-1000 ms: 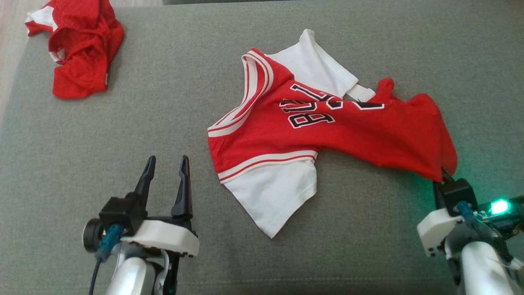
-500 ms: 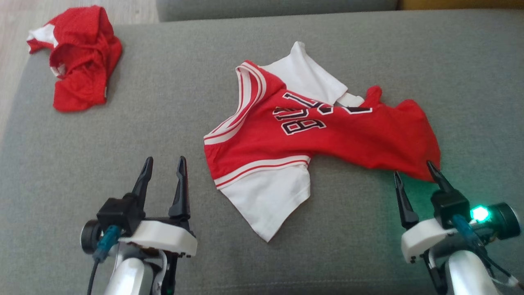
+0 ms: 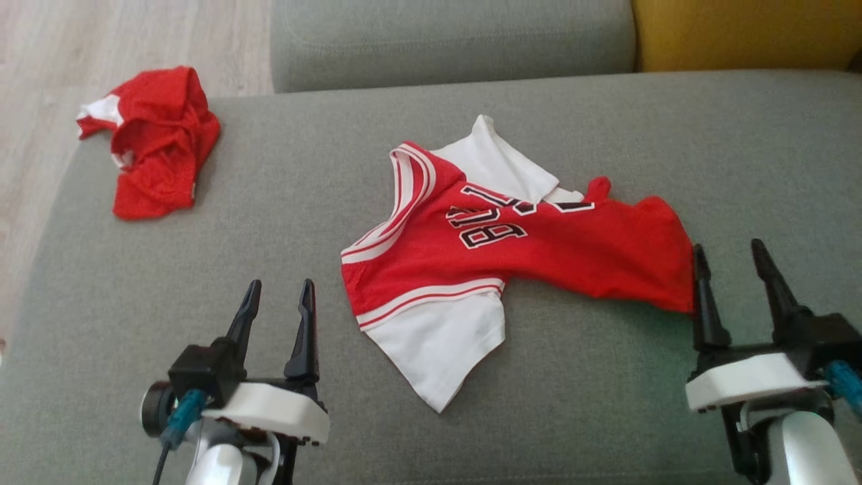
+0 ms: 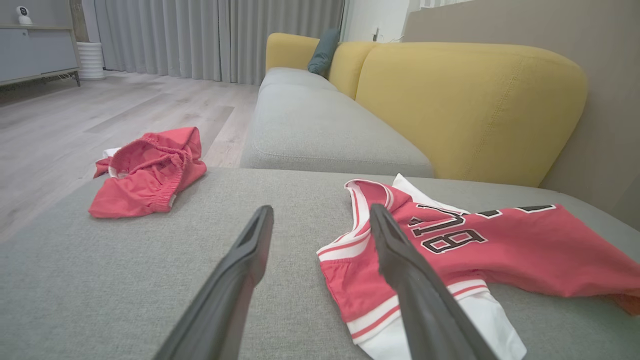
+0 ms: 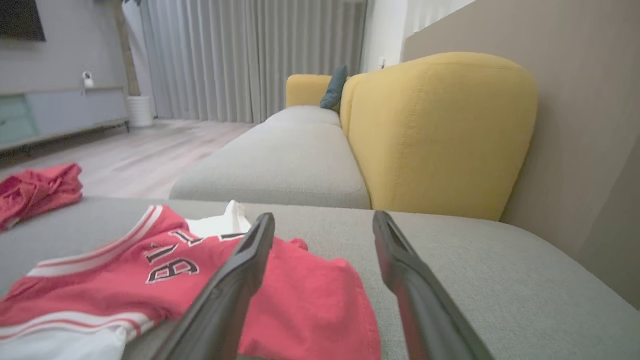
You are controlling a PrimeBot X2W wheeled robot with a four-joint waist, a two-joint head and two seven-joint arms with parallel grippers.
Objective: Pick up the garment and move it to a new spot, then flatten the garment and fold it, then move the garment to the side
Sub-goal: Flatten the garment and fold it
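While the jersey (image 3: 539, 263) lies rumpled across the middle of the grey cushion (image 3: 202, 283), its red hem sits just beside the right gripper (image 3: 727, 246), fingers spread wide and empty. Left gripper (image 3: 281, 283) nearby, also spread, holding nothing. Red shorts (image 3: 158, 151) lie well apart, far left.

Garment (image 3: 539, 249), just ahead of my R gripper (image 3: 728, 246): red mesh-look cloth, matt, w/ smooth white cloth panels. Seat cushion (image 3: 283, 202) under both grippers: grey woven fabric, coarse, matt. L gripper (image 3: 281, 286): fingers (image 3: 304, 323) I read as matt dark plastic; mount (image 3: 269, 411) white plastic, slight sheen. Shorts (image 3: 161, 141), far fwd-left of L: red mesh cloth. Floor (image 3: 135, 34) beyond: pale wood, smooth.
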